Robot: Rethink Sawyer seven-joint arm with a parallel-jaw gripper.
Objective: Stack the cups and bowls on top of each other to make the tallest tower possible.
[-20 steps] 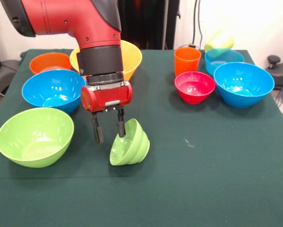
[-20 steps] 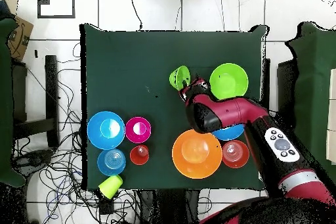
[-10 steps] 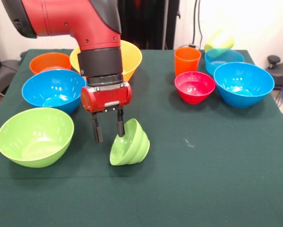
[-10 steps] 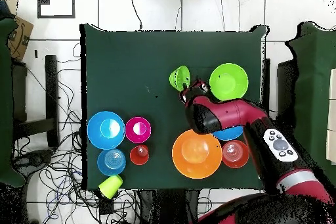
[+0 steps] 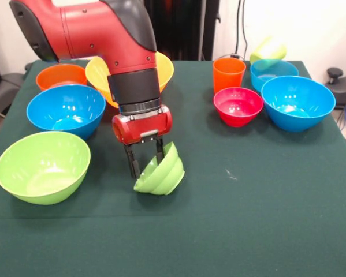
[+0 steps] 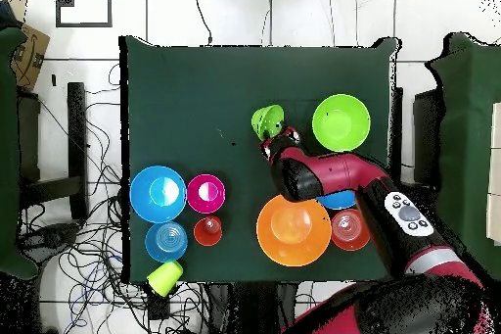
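Here our gripper (image 5: 145, 164) pinches the rim of the small green bowl (image 5: 161, 172), one finger inside, one outside (bowl tipped on its side, mouth facing the big lime bowl (image 5: 43, 166)) mid-table.

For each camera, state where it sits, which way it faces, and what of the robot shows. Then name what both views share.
Front view: sits across the table, facing the robot; the red arm descends, gripper pinching the small green bowl.
Overhead view: above the table, looking straight down; the arm enters from the bottom right.
Shared: gripper, small green bowl, large lime bowl.
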